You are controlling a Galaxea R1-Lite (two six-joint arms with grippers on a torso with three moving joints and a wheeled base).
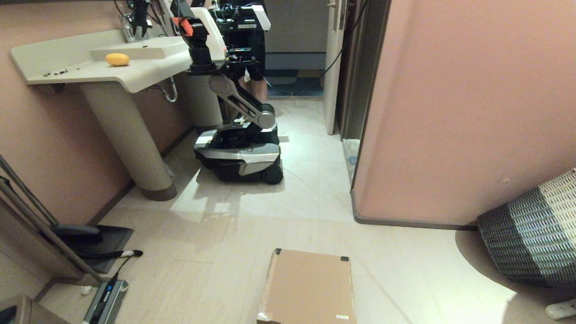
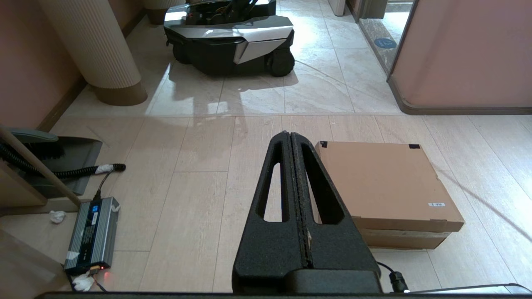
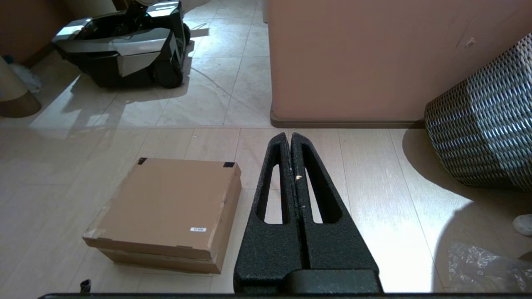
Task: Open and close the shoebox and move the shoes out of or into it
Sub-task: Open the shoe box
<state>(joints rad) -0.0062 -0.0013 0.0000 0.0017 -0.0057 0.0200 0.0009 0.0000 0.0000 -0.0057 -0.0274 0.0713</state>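
Shoebox [image 2: 384, 185] shut on floor, below, between left claw [image 2: 291, 135], right claw [image 3: 289, 136].

We hold both arms off the floor, neither one in our head view. Our left gripper [image 2: 290, 135] has its black fingers pressed together tip to tip, empty. Our right gripper [image 3: 289, 136] matches it, fingers closed flat against each other, holding nothing.
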